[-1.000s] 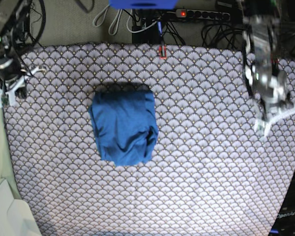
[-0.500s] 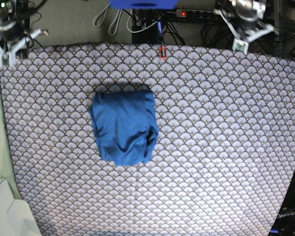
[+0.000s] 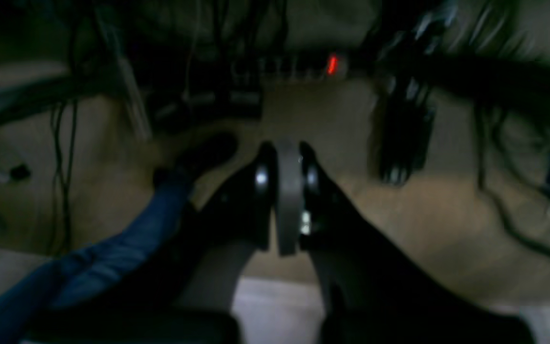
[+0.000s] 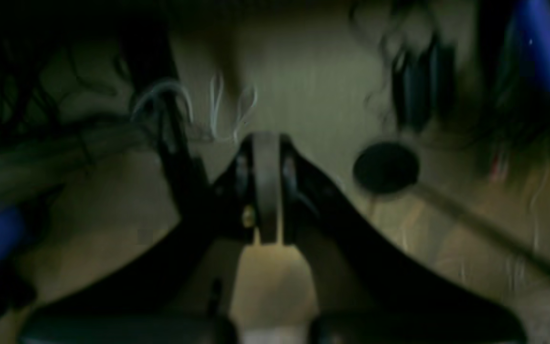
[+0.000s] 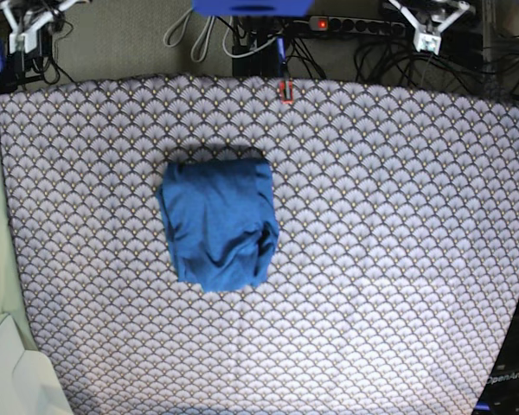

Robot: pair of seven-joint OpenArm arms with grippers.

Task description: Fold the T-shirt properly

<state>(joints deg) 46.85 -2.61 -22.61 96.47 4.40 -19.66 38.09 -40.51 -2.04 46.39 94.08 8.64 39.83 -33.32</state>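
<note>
Blue knit T-shirt (image 5: 217, 225) folded into compact rumpled bundle on table cloth (image 5: 398, 242).

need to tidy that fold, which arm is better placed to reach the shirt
Right, marginally. The T-shirt lies left of centre in the base view, the side of the right gripper. The left gripper is farther away. Both are shut, retracted past the cloth's far edge.
</note>
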